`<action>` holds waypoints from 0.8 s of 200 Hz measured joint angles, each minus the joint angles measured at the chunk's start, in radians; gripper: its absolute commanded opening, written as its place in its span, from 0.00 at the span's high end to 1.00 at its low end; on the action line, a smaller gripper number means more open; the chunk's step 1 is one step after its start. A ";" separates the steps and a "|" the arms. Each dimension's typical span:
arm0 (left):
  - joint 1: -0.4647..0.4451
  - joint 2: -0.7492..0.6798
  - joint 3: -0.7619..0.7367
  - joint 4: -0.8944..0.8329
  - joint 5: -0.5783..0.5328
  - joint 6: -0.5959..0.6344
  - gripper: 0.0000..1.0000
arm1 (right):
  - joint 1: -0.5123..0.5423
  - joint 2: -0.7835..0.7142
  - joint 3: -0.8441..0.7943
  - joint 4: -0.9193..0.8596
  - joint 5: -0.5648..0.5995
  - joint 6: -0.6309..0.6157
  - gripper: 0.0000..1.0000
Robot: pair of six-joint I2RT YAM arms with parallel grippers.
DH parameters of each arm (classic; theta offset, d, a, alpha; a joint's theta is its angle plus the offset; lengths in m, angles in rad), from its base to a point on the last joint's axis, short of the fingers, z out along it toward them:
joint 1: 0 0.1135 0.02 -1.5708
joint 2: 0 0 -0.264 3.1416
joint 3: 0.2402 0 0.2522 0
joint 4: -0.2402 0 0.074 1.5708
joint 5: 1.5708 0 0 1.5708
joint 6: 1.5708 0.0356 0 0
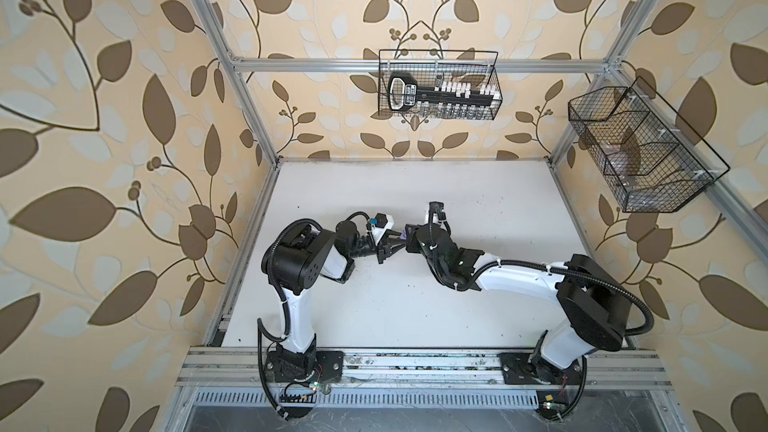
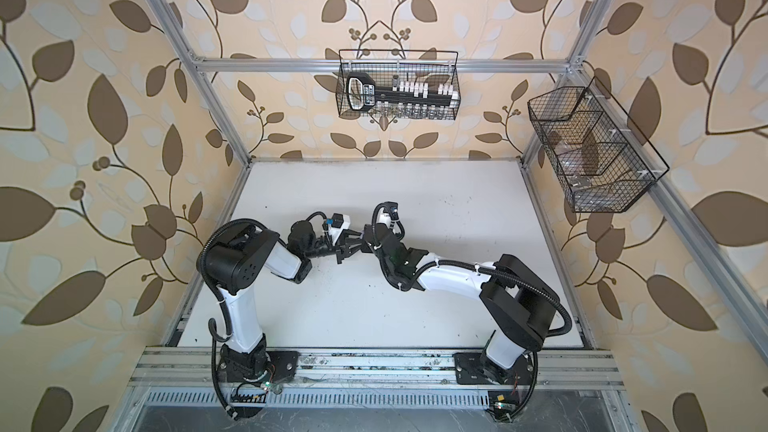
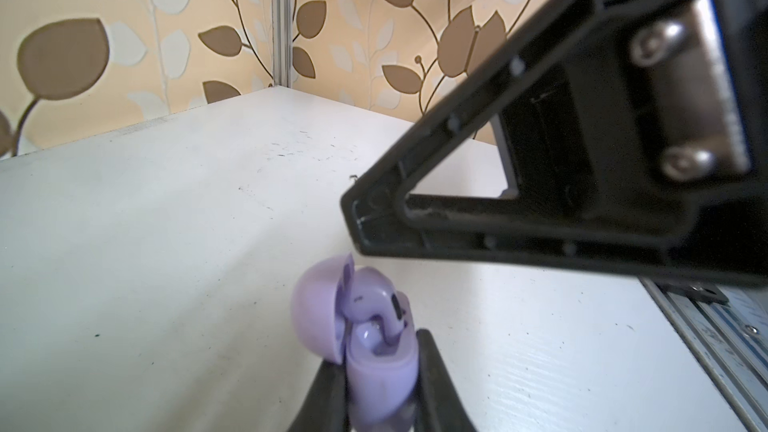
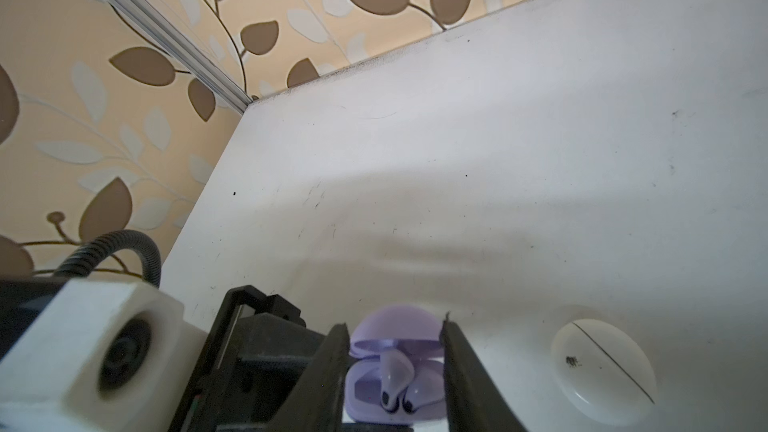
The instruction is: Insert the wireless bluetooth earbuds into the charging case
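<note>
Gripping lavender case [image 3: 374, 392] in the left hand [image 3: 376, 349], lid [image 3: 316, 309] flipped open, over the tabletop [image 3: 166, 243]. Straddling the bud [image 4: 397, 367] with the right hand [image 4: 395, 322], fingers parted, not touching. Could go wrong: pulling back and clipping the bud, flicking it out; pressing off-axis and twisting the case in its clamp; shutting the lid on a proud bud. Sitting cocked in the base, not flush; long axis leaning from well toward lid; leading end hard to tell.
</note>
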State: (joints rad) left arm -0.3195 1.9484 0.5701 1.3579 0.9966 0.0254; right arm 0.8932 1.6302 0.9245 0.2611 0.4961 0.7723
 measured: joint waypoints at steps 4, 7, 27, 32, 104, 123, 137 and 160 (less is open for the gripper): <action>0.000 0.000 0.000 0.000 0.000 0.000 0.84 | -0.002 0.000 0.000 -0.002 -0.002 0.000 0.61; 0.000 0.000 0.000 0.000 0.000 0.000 0.84 | -0.003 -0.001 0.000 -0.005 -0.003 0.000 0.62; 0.000 0.000 0.000 0.000 0.000 0.000 0.84 | -0.012 -0.001 0.006 -0.036 -0.019 0.005 0.63; 0.000 0.000 0.000 0.000 0.000 0.000 0.84 | -0.014 -0.001 0.008 -0.042 -0.023 0.006 0.64; 0.000 0.000 0.000 0.000 0.000 0.000 0.84 | -0.021 -0.002 0.065 -0.145 -0.037 0.016 0.76; 0.000 0.000 0.000 0.000 0.001 0.000 0.84 | -0.021 -0.002 0.072 -0.163 -0.038 0.017 0.76; 0.000 0.000 0.000 0.000 0.001 0.000 0.84 | -0.021 -0.002 0.074 -0.169 -0.042 0.019 0.77; 0.000 0.000 0.000 0.000 0.002 0.000 0.84 | -0.023 -0.002 0.077 -0.177 -0.051 0.020 0.78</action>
State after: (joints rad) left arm -0.3195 1.9484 0.5701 1.3582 0.9981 0.0254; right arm 0.8700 1.6283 1.0016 0.0837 0.4446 0.7925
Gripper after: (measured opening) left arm 0.222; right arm 0.225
